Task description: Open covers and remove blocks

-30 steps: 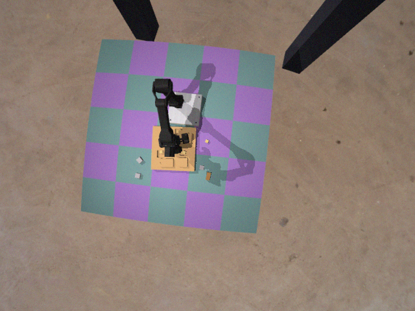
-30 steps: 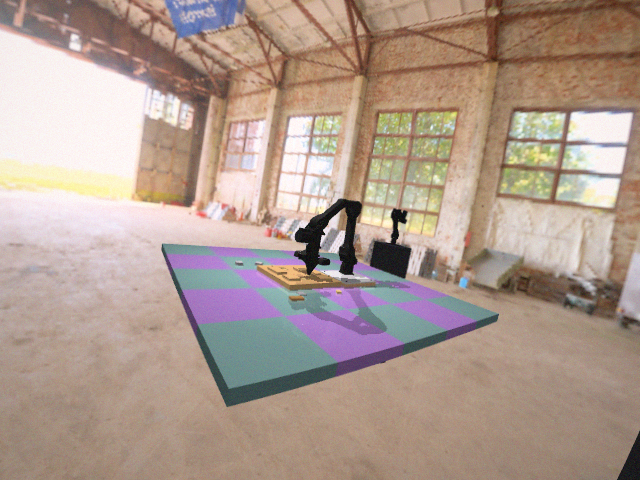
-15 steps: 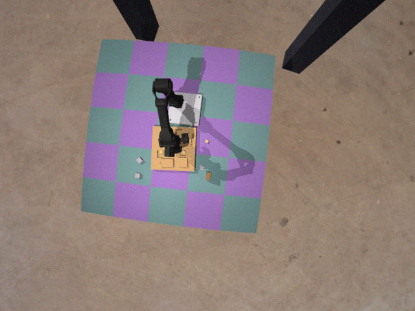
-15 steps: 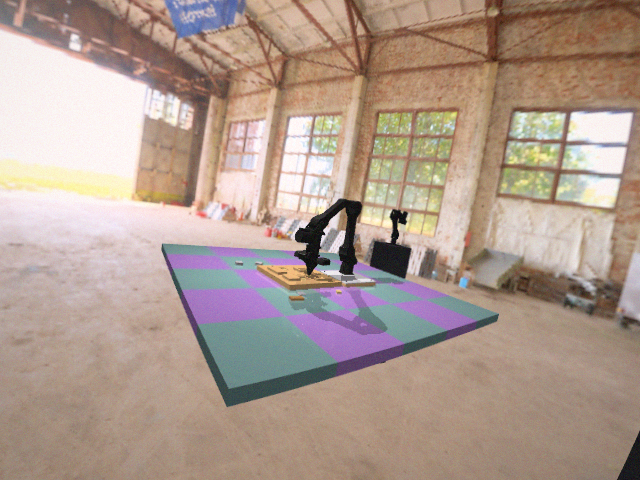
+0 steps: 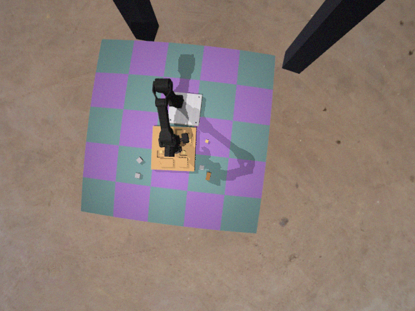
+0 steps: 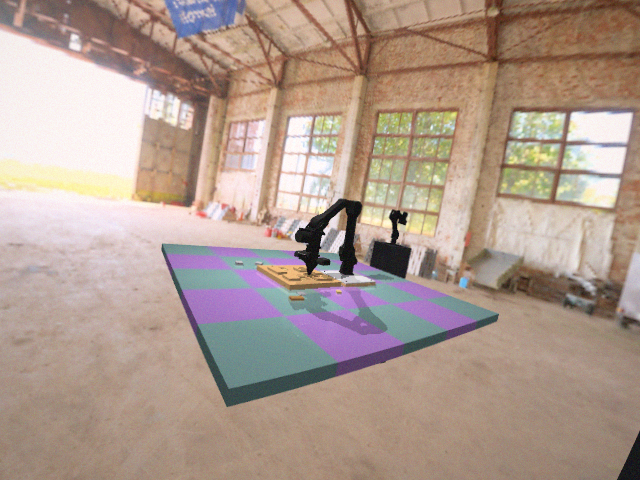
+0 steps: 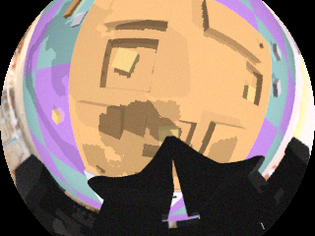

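I see the tan puzzle board (image 5: 154, 133) (image 6: 279, 279) (image 7: 172, 54) lying flat, several wells uncovered. One pale yellow block (image 5: 183, 152) (image 7: 125, 60) sits in a square well, another (image 5: 161, 151) (image 7: 250, 92) in a narrower one; a third yellow block (image 5: 206, 141) (image 6: 338, 291) (image 7: 56, 116) rests on the table beside my board.

A teal-and-purple checkered table (image 5: 133, 204) (image 6: 248, 341) (image 7: 51, 86) carries the tan puzzle board (image 5: 156, 142) (image 6: 289, 282) (image 7: 172, 59), a white plate (image 5: 196, 110) (image 6: 356, 280) and several small loose pieces.

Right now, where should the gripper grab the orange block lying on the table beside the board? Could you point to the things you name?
Probably by its two long sides around the middle, coming from above: the orange block (image 5: 208, 175) (image 6: 296, 298) lies flat, longer than wide, with the gray block (image 5: 201, 167) near one end.
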Available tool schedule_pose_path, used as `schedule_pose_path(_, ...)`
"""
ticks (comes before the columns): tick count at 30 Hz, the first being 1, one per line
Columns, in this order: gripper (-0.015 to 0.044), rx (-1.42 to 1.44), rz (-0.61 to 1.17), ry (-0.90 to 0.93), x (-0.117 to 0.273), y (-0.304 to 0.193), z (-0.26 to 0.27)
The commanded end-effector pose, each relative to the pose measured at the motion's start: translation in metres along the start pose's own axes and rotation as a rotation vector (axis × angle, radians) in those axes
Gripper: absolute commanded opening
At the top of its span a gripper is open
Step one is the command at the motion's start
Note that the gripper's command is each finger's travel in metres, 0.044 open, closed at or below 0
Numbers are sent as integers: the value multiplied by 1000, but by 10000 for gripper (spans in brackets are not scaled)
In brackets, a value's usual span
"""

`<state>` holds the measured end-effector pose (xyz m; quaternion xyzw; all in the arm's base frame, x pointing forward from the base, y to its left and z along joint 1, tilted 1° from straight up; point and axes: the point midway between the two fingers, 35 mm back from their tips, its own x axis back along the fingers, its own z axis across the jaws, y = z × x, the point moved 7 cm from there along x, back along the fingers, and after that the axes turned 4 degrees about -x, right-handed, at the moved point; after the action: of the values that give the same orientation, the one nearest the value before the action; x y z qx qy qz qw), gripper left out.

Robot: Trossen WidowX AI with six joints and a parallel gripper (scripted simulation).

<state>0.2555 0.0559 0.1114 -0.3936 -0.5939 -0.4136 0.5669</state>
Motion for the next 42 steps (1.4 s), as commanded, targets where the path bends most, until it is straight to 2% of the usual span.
schedule_pose_path(1,0,1,6,2,-1,-2,0)
schedule_pose_path(18,0,1,5,2,12,2,2)
schedule_pose_path(24,144,3,8,2,28,3,1)
schedule_pose_path(32,144,1,6,3,63,3,2)
schedule_pose_path(42,144,-17,6,2,58,3,2)
